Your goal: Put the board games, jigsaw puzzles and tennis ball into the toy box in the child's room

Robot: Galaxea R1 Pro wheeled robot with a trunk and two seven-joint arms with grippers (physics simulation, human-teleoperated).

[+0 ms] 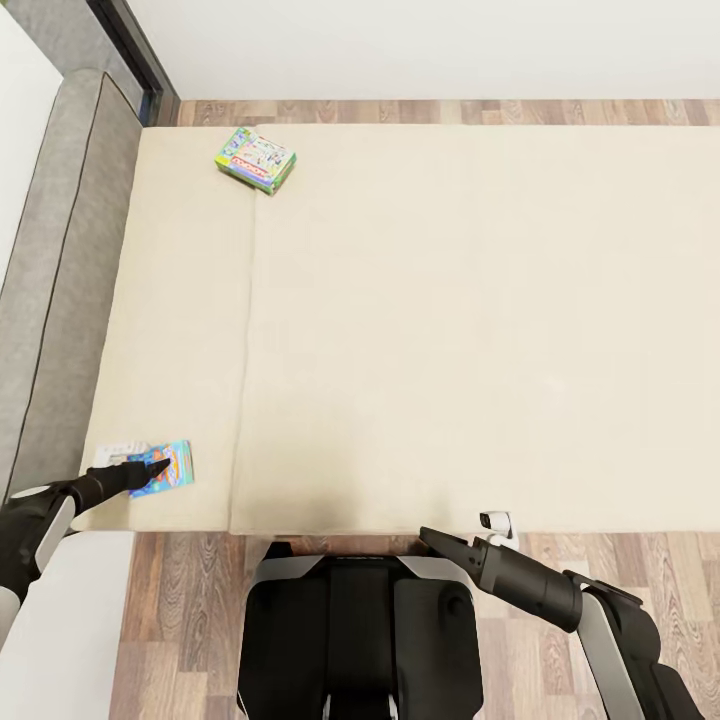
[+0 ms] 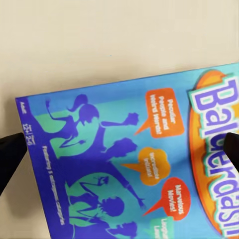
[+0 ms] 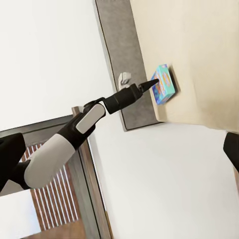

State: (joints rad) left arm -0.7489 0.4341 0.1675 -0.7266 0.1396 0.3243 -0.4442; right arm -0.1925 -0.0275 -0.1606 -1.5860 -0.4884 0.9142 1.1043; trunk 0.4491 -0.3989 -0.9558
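Our left gripper [image 1: 158, 467] sits over the blue board game [image 1: 172, 468] at the bed's [image 1: 450, 330] near-left corner, fingers apart. The green board game [image 1: 256, 159] lies far left. We cannot tell the right gripper's [image 1: 432, 540] finger state.

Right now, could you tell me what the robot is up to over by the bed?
The robot stands at the side of the bed with its left tool reaching down onto the blue board game near the mattress's near corner by the headboard. In the left wrist view the tool's fingers sit at either side of the box, open and not yet closed on it. The green board game lies untouched at the far edge. The right tool hangs idle off the near edge of the bed.
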